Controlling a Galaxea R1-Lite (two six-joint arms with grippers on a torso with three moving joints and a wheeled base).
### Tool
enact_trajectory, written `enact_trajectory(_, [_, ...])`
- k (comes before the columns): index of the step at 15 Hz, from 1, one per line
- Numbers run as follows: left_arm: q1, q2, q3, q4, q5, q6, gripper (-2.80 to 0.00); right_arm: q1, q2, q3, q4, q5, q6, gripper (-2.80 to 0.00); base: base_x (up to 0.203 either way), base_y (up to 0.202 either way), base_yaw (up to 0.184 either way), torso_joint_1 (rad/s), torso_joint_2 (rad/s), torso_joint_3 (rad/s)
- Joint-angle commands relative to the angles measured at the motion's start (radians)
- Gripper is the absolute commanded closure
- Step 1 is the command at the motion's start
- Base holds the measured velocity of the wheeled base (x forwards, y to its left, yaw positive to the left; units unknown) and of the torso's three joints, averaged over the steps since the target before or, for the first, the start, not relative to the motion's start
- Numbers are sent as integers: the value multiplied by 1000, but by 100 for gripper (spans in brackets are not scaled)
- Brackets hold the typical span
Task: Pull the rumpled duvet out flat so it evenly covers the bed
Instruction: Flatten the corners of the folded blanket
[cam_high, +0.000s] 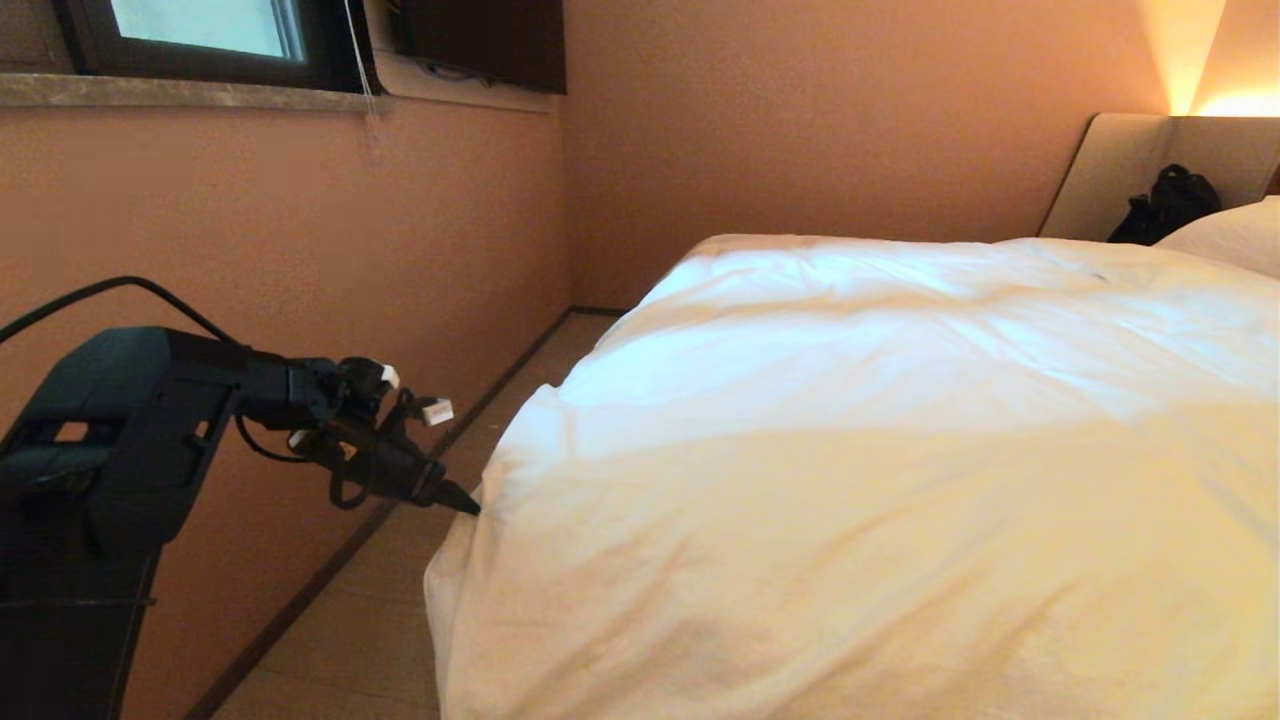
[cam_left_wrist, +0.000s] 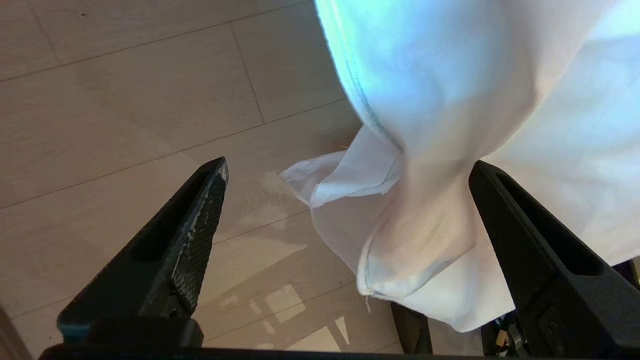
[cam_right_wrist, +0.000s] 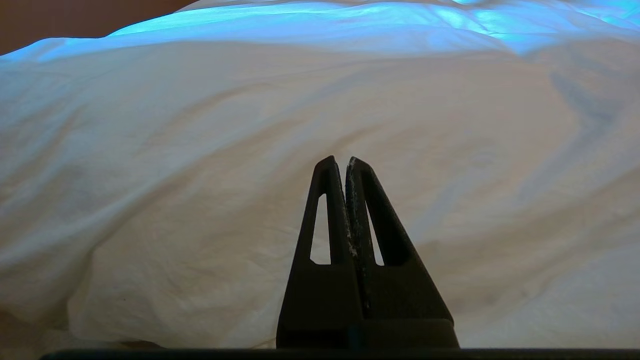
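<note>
Now the duvet (cam_high: 880, 450) is seen spread over the bed (cam_high: 1110, 170), and it covers nearly all of the top that is in view. It is puffy and white, with soft wrinkles, and its near corner hangs down over the bed's side toward the floor (cam_high: 360, 620). At the far end a bit of the beige headboard is seen, with a white pillow (cam_high: 1235, 235) and a black bag (cam_high: 1165, 205) leaning by it.

The left hand (cam_high: 470, 503) is held out low at the left edge of the duvet, just beside the hanging corner. In the left wrist view the left hand (cam_left_wrist: 347, 170) is seen spread wide, with one finger over the bare floor (cam_left_wrist: 125, 100) and the other finger right against the cloth. The drooping corner of the duvet (cam_left_wrist: 425, 220) hangs between the two fingers. It is not pinched, and a loose flap of the cover is seen folded out near the floor.

The right hand (cam_right_wrist: 340, 162) is shown only in the right wrist view. Its two fingers are pressed together with nothing between them. It is pointed at the side of the duvet (cam_right_wrist: 200, 175), which fills that view, but it cannot be told if the tips touch the cloth.

A window (cam_high: 210, 30) is set high in the wall on the left.
</note>
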Motion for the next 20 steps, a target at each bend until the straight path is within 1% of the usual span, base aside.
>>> enact_trajectory(1, [16,-8,-1,3,7,2,-280,0,0,0,0,1,0,0,0,0,0,0,0,0])
enact_trajectory(6, [22,12,-22,-3,25,1,-280,0,0,0,0,1,0,0,0,0,0,0,0,0])
enact_trajectory(13, [-16,15,-26,2,17,0,-280,0,0,0,0,1,0,0,0,0,0,0,0,0])
enact_trajectory(17, [-48,30,-26,-1,26,2,-280,0,0,0,0,1,0,0,0,0,0,0,0,0])
enact_trajectory(20, [-59,33,-25,-1,26,2,-280,0,0,0,0,1,0,0,0,0,0,0,0,0])
